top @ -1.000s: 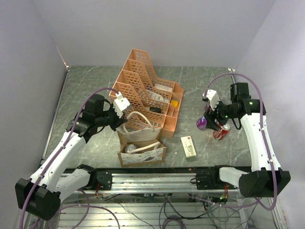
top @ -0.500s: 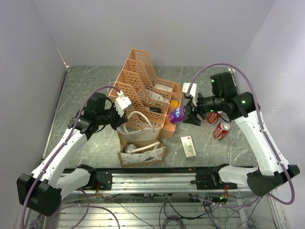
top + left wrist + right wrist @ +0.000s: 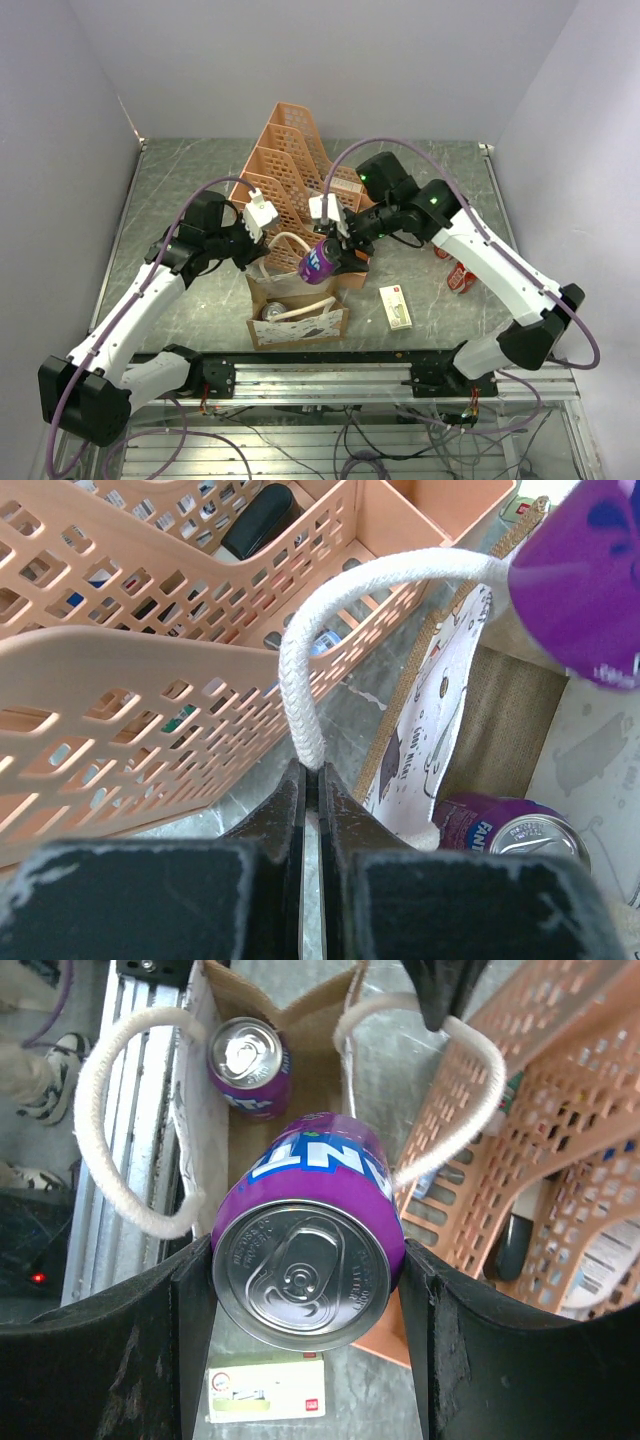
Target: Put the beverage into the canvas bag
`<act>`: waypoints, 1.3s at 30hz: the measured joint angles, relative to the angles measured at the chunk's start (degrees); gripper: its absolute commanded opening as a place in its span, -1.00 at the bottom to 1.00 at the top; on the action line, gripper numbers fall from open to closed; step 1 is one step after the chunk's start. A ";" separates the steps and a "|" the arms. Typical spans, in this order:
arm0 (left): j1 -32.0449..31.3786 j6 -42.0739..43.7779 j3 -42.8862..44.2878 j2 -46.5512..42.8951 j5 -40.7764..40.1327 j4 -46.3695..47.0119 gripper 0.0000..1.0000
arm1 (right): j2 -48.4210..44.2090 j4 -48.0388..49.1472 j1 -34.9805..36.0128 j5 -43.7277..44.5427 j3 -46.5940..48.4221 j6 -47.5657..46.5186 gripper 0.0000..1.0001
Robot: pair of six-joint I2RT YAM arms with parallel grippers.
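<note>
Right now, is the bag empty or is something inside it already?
Not empty. One purple can sits inside the canvas bag, and the right gripper holds a second can over it.

I see the canvas bag [image 3: 298, 326] mouth open from above. A second purple can [image 3: 248, 1065] fills its 8 o'clock corner; the floor beside it is bare. My left hand [image 3: 311, 772] pinches the far handle [image 3: 297, 680] at 12 o'clock, hard by the peach organizer [image 3: 290, 175], so that side is tight. The near handle [image 3: 88, 1110] loops over the 6 o'clock rim. My right hand [image 3: 305, 1285] clamps the beverage can [image 3: 320, 1175] above the mouth. A white box [image 3: 396, 306] lies on the tabletop [image 3: 190, 180] at 3 o'clock, apart.
</note>
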 measured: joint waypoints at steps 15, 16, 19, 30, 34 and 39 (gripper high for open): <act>0.00 0.04 0.22 0.31 0.98 -0.11 -0.86 | 6.38 0.98 5.25 -2.29 -2.71 -2.14 -1.00; 0.00 0.04 0.22 0.31 0.98 -0.11 -0.86 | 7.26 0.96 5.88 -2.08 -2.89 -2.16 -1.00; 0.00 0.00 0.22 0.22 0.90 -0.07 -0.86 | 8.70 1.05 7.21 -1.66 -3.98 -2.16 -1.00; 0.00 -0.13 0.20 -0.33 -1.03 0.33 -0.86 | 9.11 -1.42 11.54 0.22 -5.64 -2.82 -1.00; 0.00 -0.13 0.20 -0.44 -1.49 0.37 -0.86 | 9.22 -2.14 12.94 1.11 -6.32 -2.93 -1.00; 0.00 -0.13 0.20 -0.42 -1.57 0.37 -0.86 | 11.17 -1.95 14.23 2.38 -6.34 -2.69 -1.00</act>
